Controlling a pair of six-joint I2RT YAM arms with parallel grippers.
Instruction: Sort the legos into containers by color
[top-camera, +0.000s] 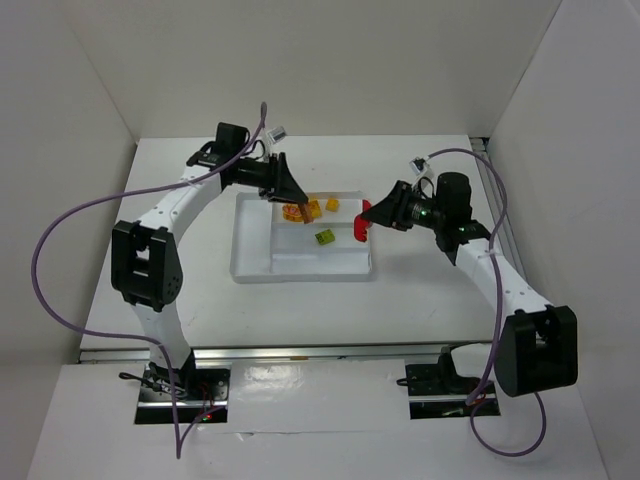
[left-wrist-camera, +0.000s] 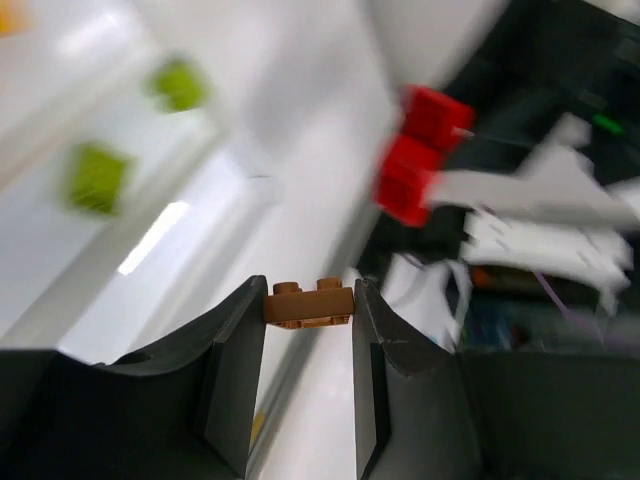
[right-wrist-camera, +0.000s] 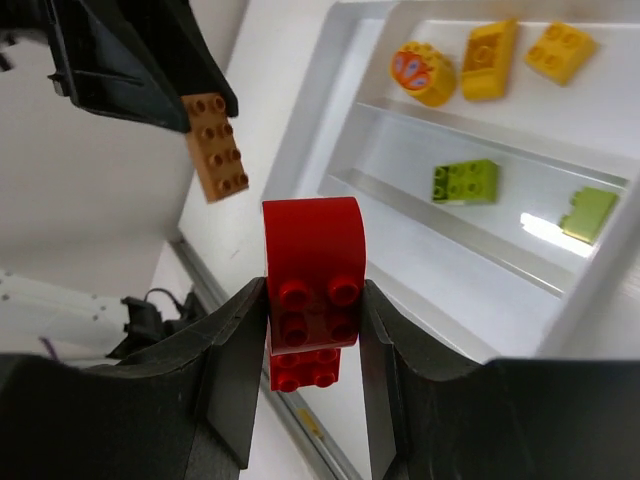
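My left gripper is shut on a small orange brick and holds it above the far middle part of the white tray. My right gripper is shut on a red brick with a curved top, held over the tray's right end. In the right wrist view the orange brick hangs from the left fingers. Two yellow bricks and a round orange-red piece lie in the far section. Two lime green bricks lie in the middle section.
The tray lies in the middle of the white table, between the two arms. White walls enclose the table at the back and both sides. A purple cable loops off the left arm.
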